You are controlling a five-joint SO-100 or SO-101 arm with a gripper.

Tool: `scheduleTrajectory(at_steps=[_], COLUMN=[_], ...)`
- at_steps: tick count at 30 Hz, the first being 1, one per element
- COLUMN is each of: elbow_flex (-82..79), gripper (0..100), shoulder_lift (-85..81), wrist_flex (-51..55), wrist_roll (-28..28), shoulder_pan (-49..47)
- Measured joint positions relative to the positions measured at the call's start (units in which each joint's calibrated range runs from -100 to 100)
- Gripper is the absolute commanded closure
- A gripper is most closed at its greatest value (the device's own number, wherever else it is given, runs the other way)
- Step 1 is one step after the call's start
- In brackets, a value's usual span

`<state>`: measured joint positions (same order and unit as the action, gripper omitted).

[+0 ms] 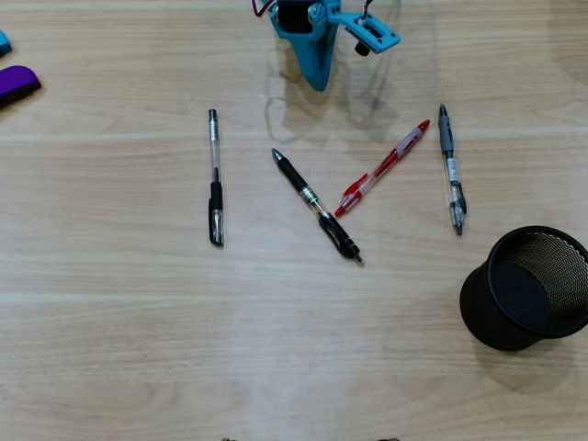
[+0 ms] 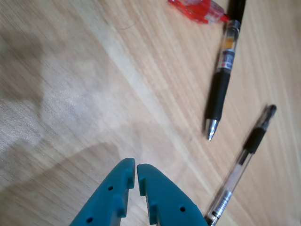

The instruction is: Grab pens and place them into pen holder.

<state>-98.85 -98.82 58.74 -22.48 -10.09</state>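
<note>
Four pens lie on the wooden table in the overhead view: a clear pen with black cap (image 1: 215, 179) at left, a black pen with gold band (image 1: 316, 205) in the middle, a red-and-clear pen (image 1: 382, 168) and a grey-and-clear pen (image 1: 450, 168) at right. The black mesh pen holder (image 1: 528, 287) stands at lower right, with no pen showing in it. My blue gripper (image 1: 318, 83) hangs at the top centre, above the pens. In the wrist view the gripper (image 2: 136, 167) is shut and empty, with the black pen (image 2: 222, 77), the clear pen (image 2: 241, 162) and the red pen (image 2: 201, 9) to the right.
A purple object (image 1: 16, 83) and a small blue piece (image 1: 4, 41) lie at the overhead view's left edge. The holder stands near the right edge of that view.
</note>
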Motion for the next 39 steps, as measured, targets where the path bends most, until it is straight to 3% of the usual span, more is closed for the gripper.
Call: scheduleTrajectory(at_steps=[39], elbow_flex=[1.86], gripper=[97], shoulder_lift=[1.44], wrist_flex=[0.0], wrist_roll=[0.0], shoulder_pan=[0.17])
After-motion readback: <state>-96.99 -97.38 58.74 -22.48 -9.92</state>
